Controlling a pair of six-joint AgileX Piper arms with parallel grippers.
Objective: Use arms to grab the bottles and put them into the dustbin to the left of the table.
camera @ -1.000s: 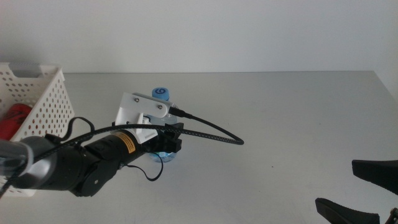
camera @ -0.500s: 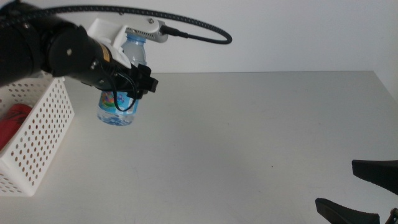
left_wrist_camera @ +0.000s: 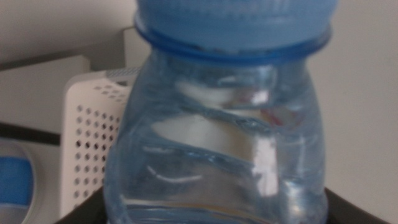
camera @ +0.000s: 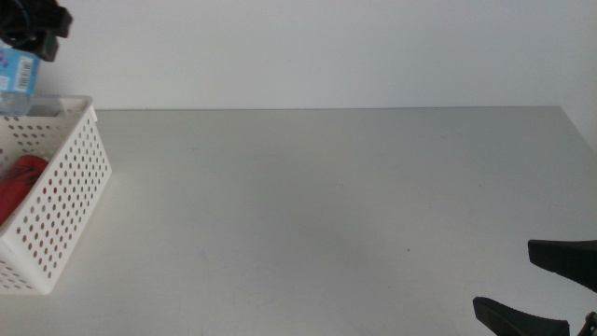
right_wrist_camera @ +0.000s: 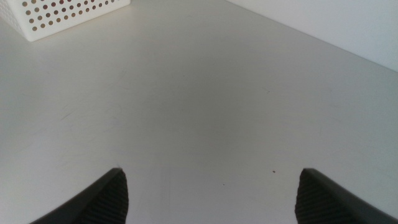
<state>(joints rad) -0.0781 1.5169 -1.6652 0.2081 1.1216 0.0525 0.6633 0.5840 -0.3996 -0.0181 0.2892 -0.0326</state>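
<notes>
My left gripper (camera: pixel 35 22) is at the top left corner of the middle view, shut on the small water bottle (camera: pixel 19 69), which it holds above the far end of the white perforated dustbin (camera: pixel 58 191). In the left wrist view the bottle (left_wrist_camera: pixel 217 143) fills the picture, blue cap (left_wrist_camera: pixel 236 18) up, with the dustbin (left_wrist_camera: pixel 87 118) behind it. A red can (camera: pixel 22 177) lies inside the dustbin. My right gripper (camera: pixel 541 285) waits open and empty at the bottom right; its jaws stand wide apart in the right wrist view (right_wrist_camera: pixel 214 196). The yellow-liquid bottle is out of view.
The light-grey table (camera: pixel 326 205) runs from the dustbin to the right edge. A corner of the dustbin (right_wrist_camera: pixel 68 12) shows far off in the right wrist view. A white wall stands behind the table.
My left gripper has lifted the water bottle off the table and carried it up and to the left, to above the dustbin. The right gripper has not moved.
</notes>
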